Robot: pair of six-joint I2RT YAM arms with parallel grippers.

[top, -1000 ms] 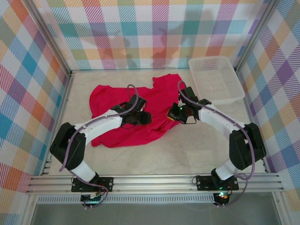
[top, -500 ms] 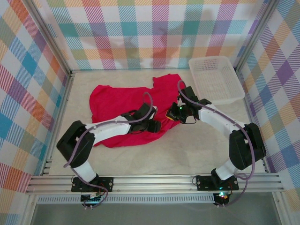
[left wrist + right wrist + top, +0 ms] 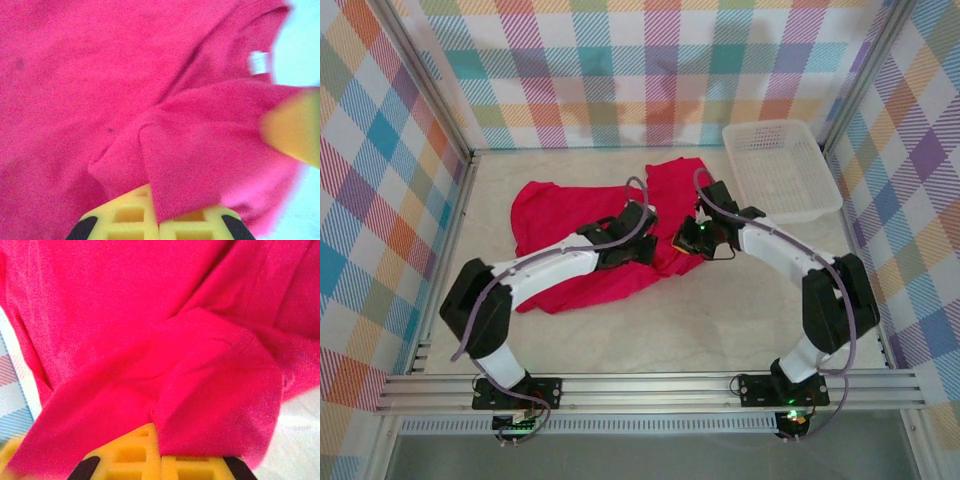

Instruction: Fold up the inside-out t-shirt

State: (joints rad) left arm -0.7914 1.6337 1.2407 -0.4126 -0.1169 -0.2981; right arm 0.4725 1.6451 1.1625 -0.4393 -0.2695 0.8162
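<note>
The inside-out t-shirt (image 3: pixel 560 215) is bright red and lies crumpled across the middle and left of the table. My left gripper (image 3: pixel 645 248) sits at the shirt's right part, shut on a fold of the fabric (image 3: pixel 200 165) between its yellow fingers (image 3: pixel 125 215). A small light label (image 3: pixel 257 62) shows near the collar. My right gripper (image 3: pixel 688 238) is just to the right of the left one, shut on another fold of the shirt (image 3: pixel 215 405). The two grippers are close together at the shirt's right edge.
A white plastic basket (image 3: pixel 780 170) stands at the back right, just beyond the right arm. Checked walls close in three sides. Bare tabletop (image 3: pixel 720 320) runs between the shirt and the metal rail at the near edge.
The left gripper moved a little right and toward the shirt's near edge, then drew back up and shut on a fold. The near right hem shifted inward. The right gripper barely moved.
</note>
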